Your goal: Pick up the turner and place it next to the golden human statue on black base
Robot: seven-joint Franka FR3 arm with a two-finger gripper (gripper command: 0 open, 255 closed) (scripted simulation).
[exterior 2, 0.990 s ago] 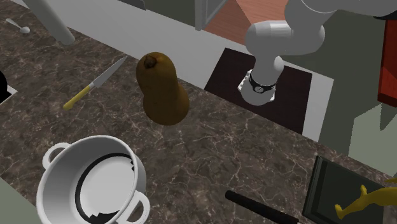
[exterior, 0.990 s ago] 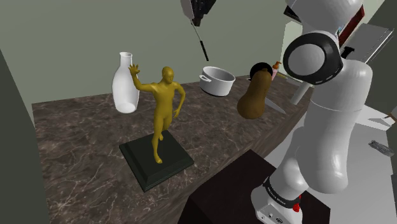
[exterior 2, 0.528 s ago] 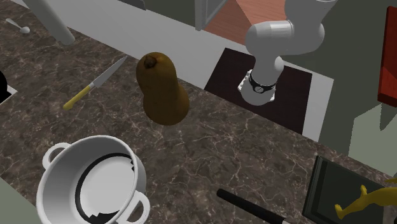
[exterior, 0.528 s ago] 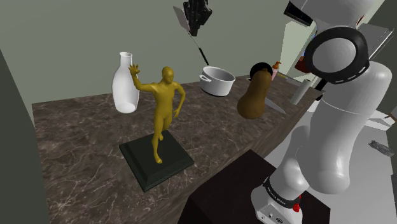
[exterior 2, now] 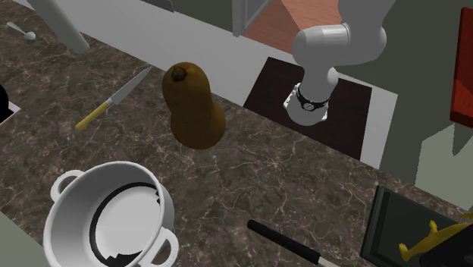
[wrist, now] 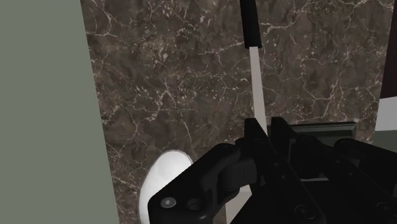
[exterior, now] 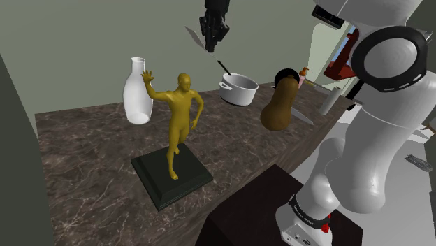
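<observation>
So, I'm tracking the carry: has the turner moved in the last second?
Yes. In the second exterior view the turner has slid toward that view's left, nearer the pot and away from the statue's base.

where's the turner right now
The turner hangs clasped in the gripper, high in the shoulder view's upper middle, above the dark veined counter, between the golden statue and the white pot.

Dark veined marble counter [exterior: 91,161] against a grey-green wall [exterior: 84,42].
</observation>
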